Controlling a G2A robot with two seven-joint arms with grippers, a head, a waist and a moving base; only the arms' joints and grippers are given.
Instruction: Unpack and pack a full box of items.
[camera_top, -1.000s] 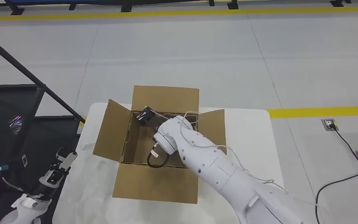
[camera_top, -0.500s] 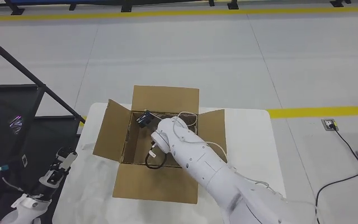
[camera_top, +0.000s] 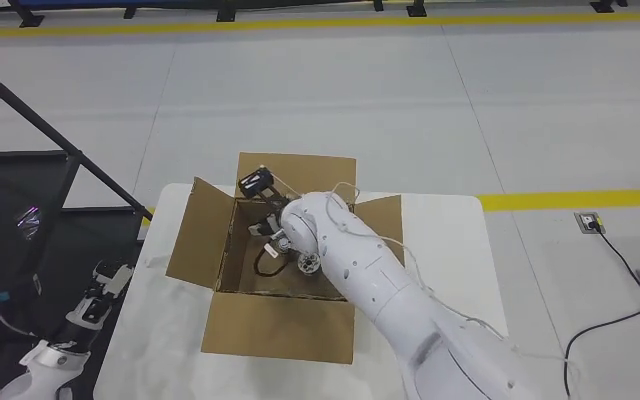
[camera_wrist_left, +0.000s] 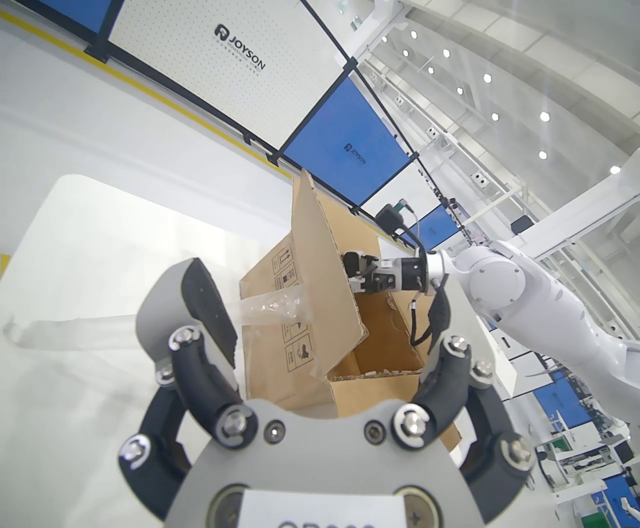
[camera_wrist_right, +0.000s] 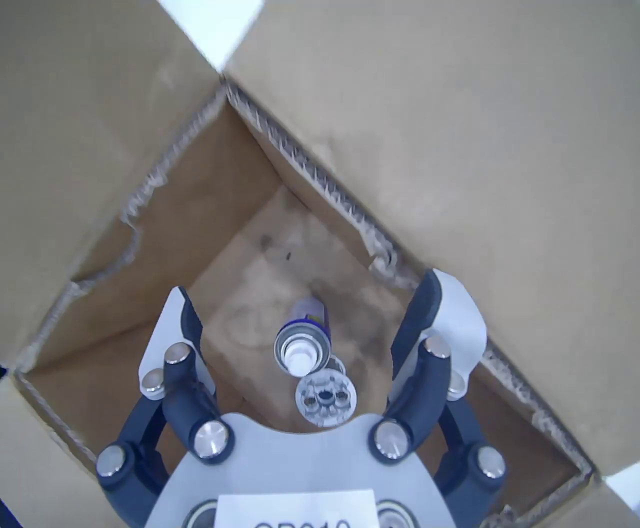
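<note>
Spray can: one, upright on the cardboard box floor, nozzle bare.
Silvery round piece: one, just beside the can; a separate part with holes in its face.
Box: one, four flaps folded outward, which keeps the mouth free.
Right gripper: above the can, fingers spread, empty; just opened and backing away from it.
Left gripper: at 8 o'clock of the box, fingers spread, empty, clear of the reach.

We see a brown corrugated cardboard box standing upright on the white table, all four flaps folded outward. On its floor stands a blue-banded spray can with a white nozzle, and a round silvery part with holes in its face stands just beside it.
</note>
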